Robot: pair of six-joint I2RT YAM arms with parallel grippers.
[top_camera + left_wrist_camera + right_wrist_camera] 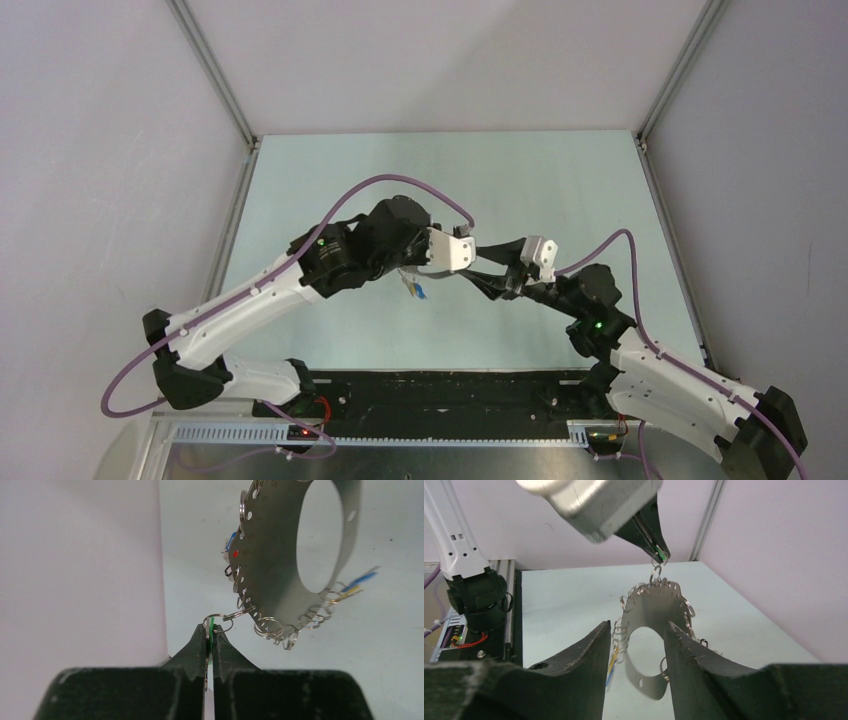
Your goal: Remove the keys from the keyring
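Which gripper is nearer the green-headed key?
Left. The left gripper is pinched shut on the green-headed key; the right gripper sits below, jaws either side of the keyring hanging beneath it.

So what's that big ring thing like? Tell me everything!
The keyring is a wide, dull grey metal band bent into a hoop, with holes along its edges carrying small silvery rings and a few blue and yellow keys. It hangs above the table, from a green-headed key pinched in the left end effector. The right end effector straddles it; contact is unclear.
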